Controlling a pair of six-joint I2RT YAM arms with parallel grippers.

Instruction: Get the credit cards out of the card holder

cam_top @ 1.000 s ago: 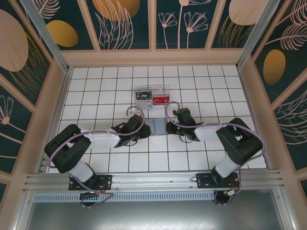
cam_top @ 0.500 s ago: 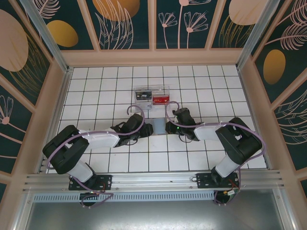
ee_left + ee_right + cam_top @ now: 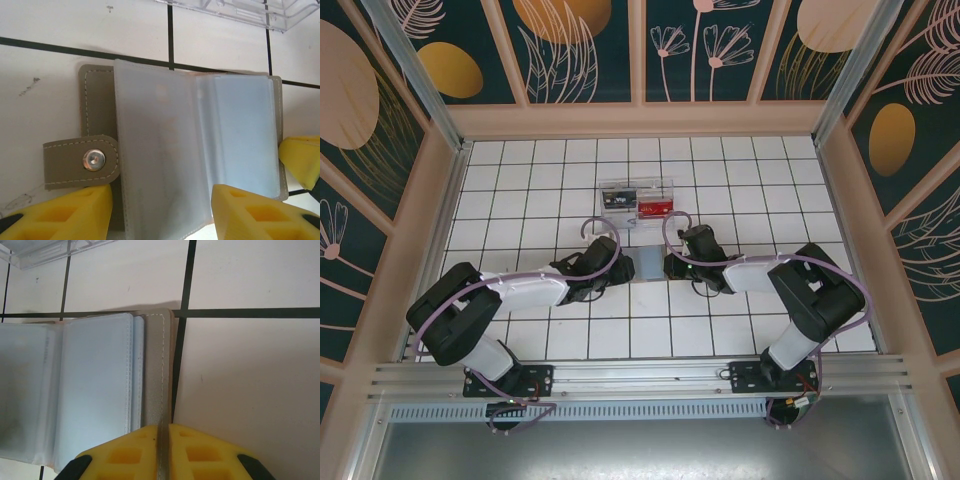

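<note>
The left gripper [image 3: 161, 212] stands spread, one yellow finger [image 3: 60, 215] under the snap tab [image 3: 82, 161] and the other at the far edge of the raised sleeve leaf, with nothing pinched. Just ahead of it the card holder [image 3: 97, 105] lies open and flat on the white tiles [image 3: 45, 25], its grey left panel showing past the near finger. The frosted sleeves [image 3: 160, 150] fan out between the fingers and to their right. A pale card seems to sit behind the nearer leaf, but whether any credit cards remain inside is not clear through the plastic.

The step in hand looks like getting a grip on a card. To do it well, the left fingers should find the open mouth of a sleeve and close on the card's edge alone. Pinching plastic and card together would only drag the whole holder. Which side the sleeves open on cannot be told from here. The pull should then run straight along the sleeve, low and slow.

Further right, the right gripper [image 3: 163, 450] is pressed together on the grey edge of the right panel, anchoring the holder. That clamp should hold firm and low during the pull. Beyond both grippers sits the clear tray [image 3: 668, 184], the likely drop spot.
</note>
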